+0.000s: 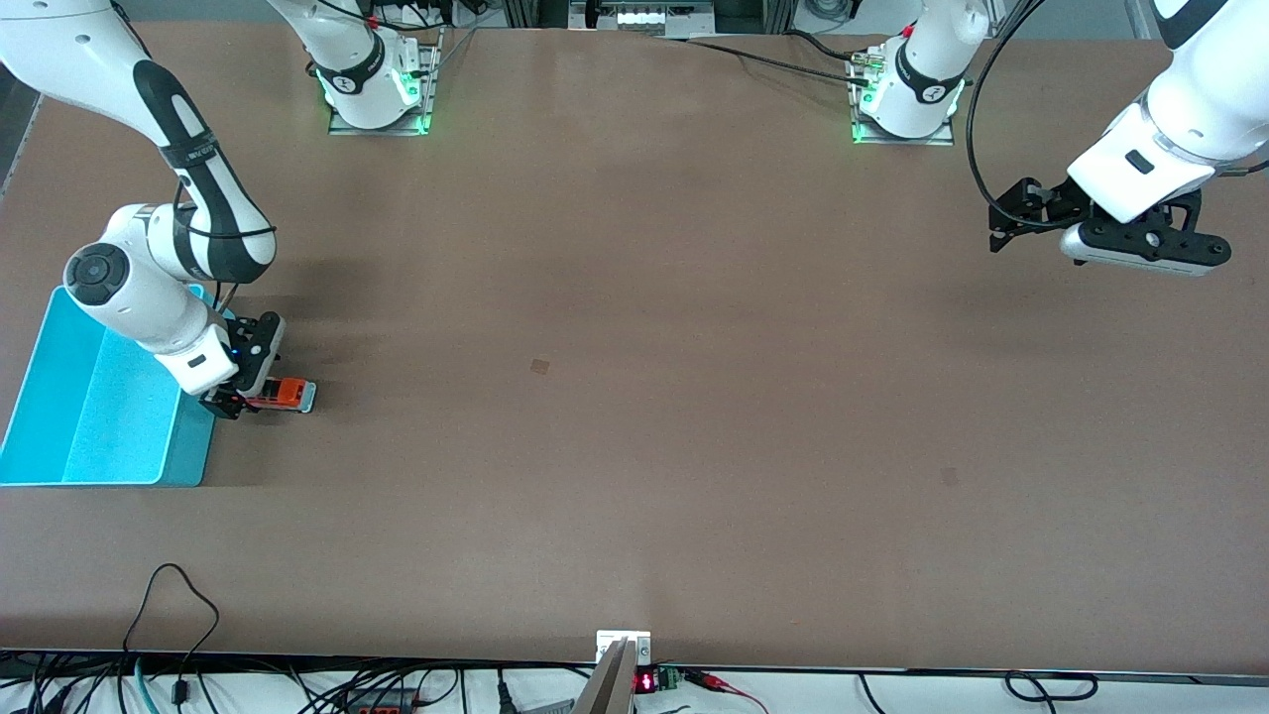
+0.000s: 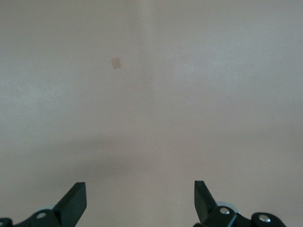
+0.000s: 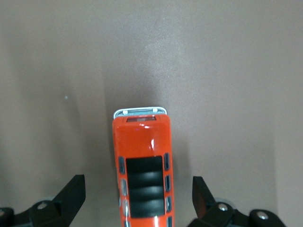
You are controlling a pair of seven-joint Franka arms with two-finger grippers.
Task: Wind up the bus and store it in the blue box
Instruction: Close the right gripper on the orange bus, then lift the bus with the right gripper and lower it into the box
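Right gripper point(image 3: 137, 201) (fingers apart) straddles the bus point(image 3: 143, 175) beside the blue box point(image 1: 59, 397).

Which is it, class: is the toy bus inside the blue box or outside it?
Outside. The bus sits on the table beside the blue box, between the open right gripper fingers.
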